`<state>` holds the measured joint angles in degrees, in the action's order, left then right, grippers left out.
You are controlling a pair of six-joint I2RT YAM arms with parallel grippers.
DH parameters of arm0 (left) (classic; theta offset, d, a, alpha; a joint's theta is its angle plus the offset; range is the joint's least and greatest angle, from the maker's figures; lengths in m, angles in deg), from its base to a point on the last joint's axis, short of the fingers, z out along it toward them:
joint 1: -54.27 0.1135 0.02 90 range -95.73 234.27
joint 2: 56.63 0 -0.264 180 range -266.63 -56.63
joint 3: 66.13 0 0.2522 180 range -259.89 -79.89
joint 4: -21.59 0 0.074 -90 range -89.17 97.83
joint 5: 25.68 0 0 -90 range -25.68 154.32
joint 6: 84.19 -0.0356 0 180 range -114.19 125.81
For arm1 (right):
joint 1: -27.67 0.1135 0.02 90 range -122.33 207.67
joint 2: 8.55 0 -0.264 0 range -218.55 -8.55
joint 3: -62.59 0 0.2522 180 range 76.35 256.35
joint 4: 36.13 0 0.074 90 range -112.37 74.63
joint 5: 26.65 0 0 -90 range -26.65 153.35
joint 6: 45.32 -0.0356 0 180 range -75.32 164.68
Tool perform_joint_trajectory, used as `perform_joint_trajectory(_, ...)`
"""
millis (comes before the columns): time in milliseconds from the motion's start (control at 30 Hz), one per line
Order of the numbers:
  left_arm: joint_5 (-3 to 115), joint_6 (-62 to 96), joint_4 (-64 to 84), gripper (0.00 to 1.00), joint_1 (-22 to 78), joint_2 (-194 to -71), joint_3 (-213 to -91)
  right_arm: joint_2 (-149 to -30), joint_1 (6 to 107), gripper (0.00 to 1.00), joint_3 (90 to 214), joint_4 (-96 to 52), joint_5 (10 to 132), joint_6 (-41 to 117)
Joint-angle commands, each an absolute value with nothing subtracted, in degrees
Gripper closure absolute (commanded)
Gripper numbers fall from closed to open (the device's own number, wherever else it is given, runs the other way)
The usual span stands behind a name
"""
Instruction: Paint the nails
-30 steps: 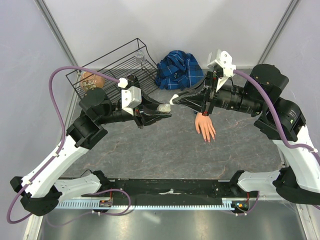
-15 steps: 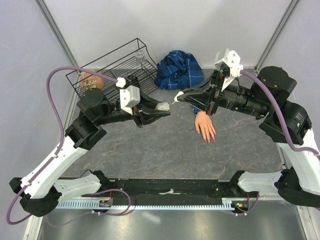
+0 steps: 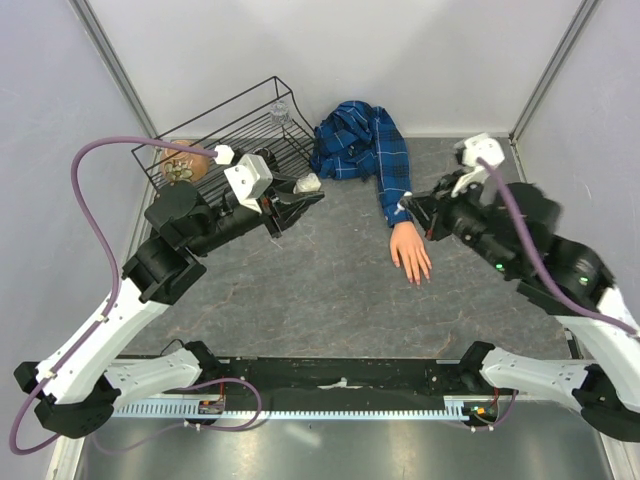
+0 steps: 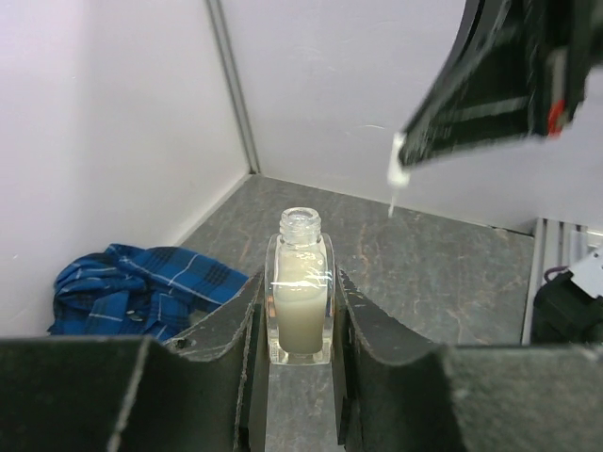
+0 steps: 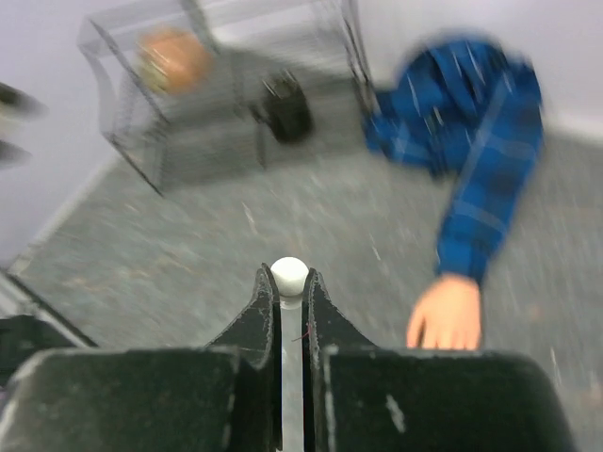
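The flesh-coloured mannequin hand (image 3: 410, 252) lies palm down on the grey table, its blue plaid sleeve (image 3: 392, 172) running back to a heap of cloth. Its nails (image 3: 416, 279) are tiny at the fingertips, pointing toward the near edge. My left gripper (image 3: 312, 186) is shut on a small clear bottle (image 4: 301, 287) of milky liquid, held upright with its neck uncapped. My right gripper (image 3: 404, 208) is shut on the white cap (image 5: 289, 276) with its brush, just beyond and left of the hand's wrist. The hand (image 5: 448, 315) shows blurred in the right wrist view, fingertips hidden.
A black wire basket (image 3: 225, 125) stands at the back left, holding an orange-brown object (image 3: 185, 165) and a dark cup (image 5: 283, 113). The heap of plaid cloth (image 3: 350, 135) lies against the back wall. Walls close the left, back and right sides.
The two grippers have drawn apart. The left moved left and back with the bottle. The right swung right with the cap toward the hand, uncovering the sleeve.
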<state>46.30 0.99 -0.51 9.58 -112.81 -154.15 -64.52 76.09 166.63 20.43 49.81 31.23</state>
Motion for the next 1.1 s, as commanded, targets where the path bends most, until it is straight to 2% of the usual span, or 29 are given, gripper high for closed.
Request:
perform_joint_trajectory(0, 51.75, 1.15, 1.15, 0.98, 9.71, -112.44, -156.88, -65.16, 76.18, 1.0, 158.46, 25.87, 38.57, 23.07)
perform_joint_trajectory(133, 52.36, 4.84, 5.0, 0.98, 9.71, -112.18, -154.17, -63.4, 76.09, 1.0, 145.91, 28.16, 39.0, 17.89)
perform_joint_trajectory(300, 51.67, 6.69, 6.78, 0.98, 9.71, -112.87, -151.69, -61.82, 76.09, 1.0, 135.96, 29.22, 39.45, 10.68)
perform_joint_trajectory(500, 48.76, 5.9, 5.8, 0.98, 9.71, -115.34, -153.1, -61.47, 75.48, 1.0, 127.96, 26.77, 34.89, 6.37)
perform_joint_trajectory(700, 49.65, 8.36, 7.56, 0.98, 9.71, -116.3, -152.22, -59.8, 67.32, 1.0, 119.61, 19.38, 38.47, 5.39)
perform_joint_trajectory(1067, 48.33, 8.19, 7.57, 0.98, 9.71, -119.9, -153.89, -63.13, 64.41, 1.0, 113.97, 7.87, 38.31, 8.56)
